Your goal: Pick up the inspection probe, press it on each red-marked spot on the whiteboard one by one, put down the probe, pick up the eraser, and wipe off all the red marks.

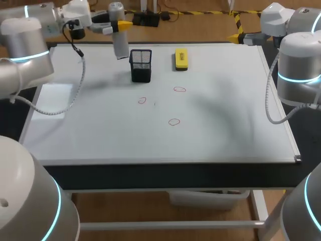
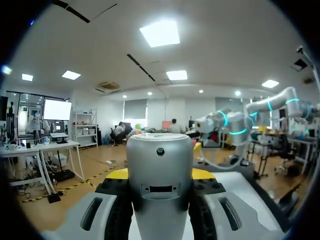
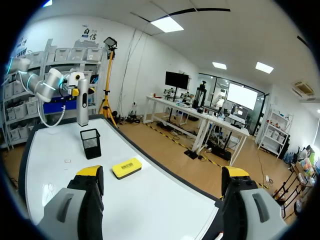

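My left gripper point(image 1: 119, 25) hangs above the whiteboard's point(image 1: 225, 125) back left, shut on the grey cylindrical probe point(image 1: 118, 32), which points down beside the black mesh holder point(image 1: 141, 65). In the left wrist view the probe point(image 2: 160, 185) stands between the yellow fingertips point(image 2: 116, 174). Three red circles point(image 1: 142, 100), point(image 1: 179, 90), point(image 1: 173, 121) are drawn mid-board. The yellow eraser point(image 1: 181, 58) lies to the right of the holder. My right gripper point(image 3: 162, 175) is open and empty off the board's back right corner; ahead of it lie the eraser point(image 3: 126, 167), holder point(image 3: 91, 143) and probe point(image 3: 82, 102).
The board's silver frame point(image 1: 281, 110) runs along its right edge, close to my right arm point(image 1: 298, 65). The left arm's cable point(image 1: 75, 95) hangs over the board's left part.
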You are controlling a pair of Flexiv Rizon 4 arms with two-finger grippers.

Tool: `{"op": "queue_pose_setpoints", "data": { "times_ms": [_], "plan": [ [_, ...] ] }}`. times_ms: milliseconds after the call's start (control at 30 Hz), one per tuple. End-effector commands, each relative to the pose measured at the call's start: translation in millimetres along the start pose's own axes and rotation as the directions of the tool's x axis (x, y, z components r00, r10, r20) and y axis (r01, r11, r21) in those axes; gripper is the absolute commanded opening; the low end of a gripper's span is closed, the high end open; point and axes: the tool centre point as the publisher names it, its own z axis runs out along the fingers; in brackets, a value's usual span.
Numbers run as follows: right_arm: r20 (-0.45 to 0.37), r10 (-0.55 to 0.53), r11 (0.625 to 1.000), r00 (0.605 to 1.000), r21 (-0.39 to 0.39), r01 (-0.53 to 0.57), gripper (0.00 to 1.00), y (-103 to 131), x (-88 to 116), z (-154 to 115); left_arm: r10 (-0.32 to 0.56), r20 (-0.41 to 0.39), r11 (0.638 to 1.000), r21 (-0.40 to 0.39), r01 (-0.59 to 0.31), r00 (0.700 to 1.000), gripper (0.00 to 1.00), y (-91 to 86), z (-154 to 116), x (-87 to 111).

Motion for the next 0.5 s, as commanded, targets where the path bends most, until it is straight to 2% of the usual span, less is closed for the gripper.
{"op": "queue_pose_setpoints", "data": {
  "times_ms": [33, 500],
  "plan": [
    [-0.001, 0.0, 1.0, 1.0, 0.002, 0.0, 1.0, 0, 0, 0, 0.009, 0.157, 1.0, -0.001, -0.009, 0.988, 0.0, -1.3, -19, 6.5],
    [-0.001, 0.0, 1.0, 1.0, 0.002, 0.0, 1.0, 0, 0, 0, 0.03, 0.252, 0.999, -0.022, -0.026, 0.967, 0.0, 21.3, -70, -2.6]
  ]
}}
